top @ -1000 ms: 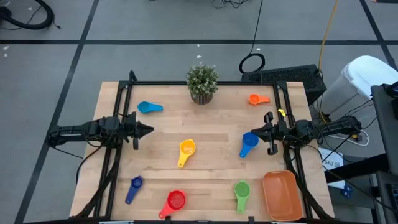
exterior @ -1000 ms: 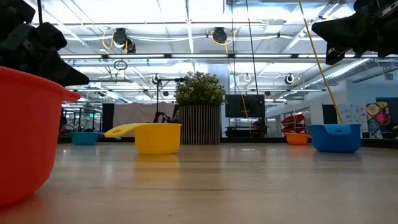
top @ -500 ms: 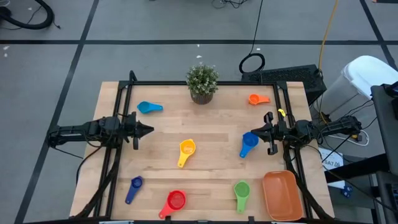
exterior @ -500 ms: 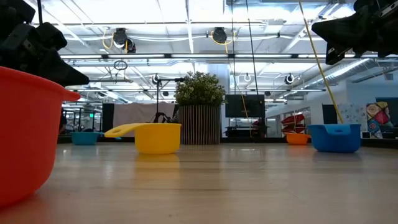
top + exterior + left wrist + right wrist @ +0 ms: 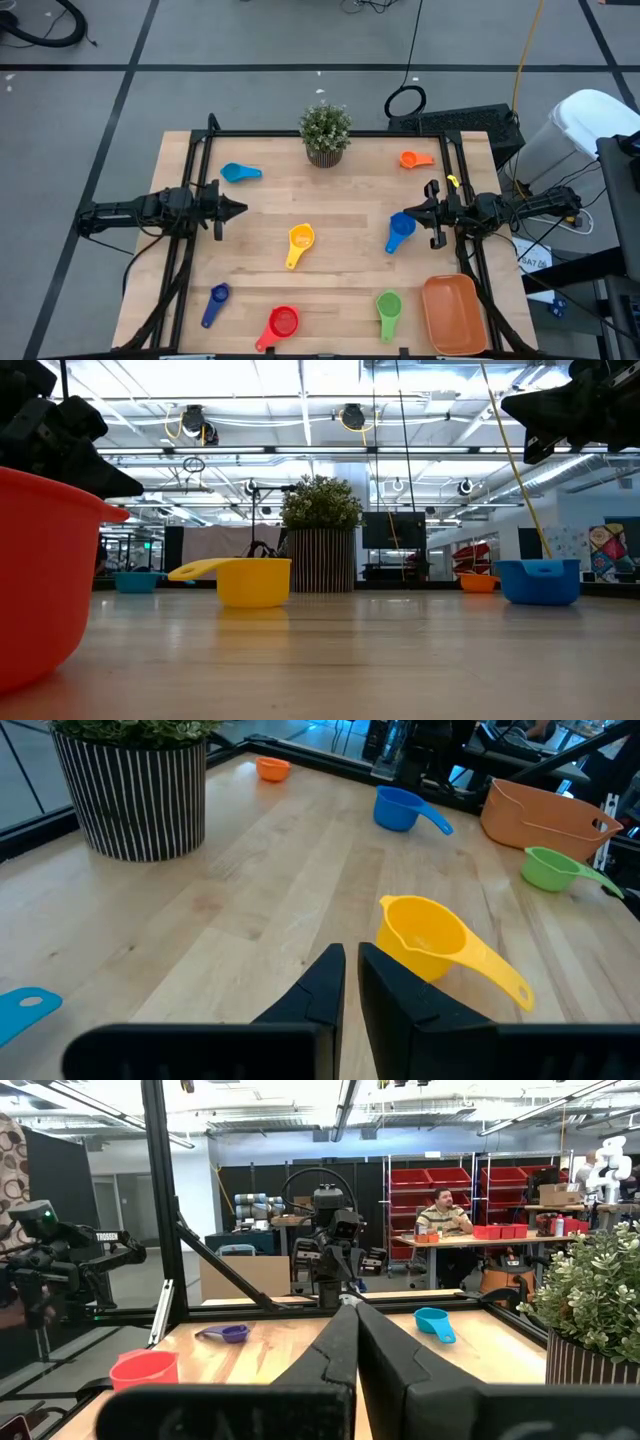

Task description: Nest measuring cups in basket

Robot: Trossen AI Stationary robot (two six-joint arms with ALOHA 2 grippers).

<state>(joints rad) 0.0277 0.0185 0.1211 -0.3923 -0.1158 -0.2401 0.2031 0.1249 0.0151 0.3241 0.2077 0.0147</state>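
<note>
Nothing nested yet: your basket (image 5: 455, 315) sits bare at the near right corner, cups (image 5: 300, 238) scattered across the table. Both grippers, left (image 5: 240, 209) and right (image 5: 397, 217), hover clenched, grasping nothing.

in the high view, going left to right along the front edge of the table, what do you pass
dark blue cup → red cup → green cup → orange basket
</note>
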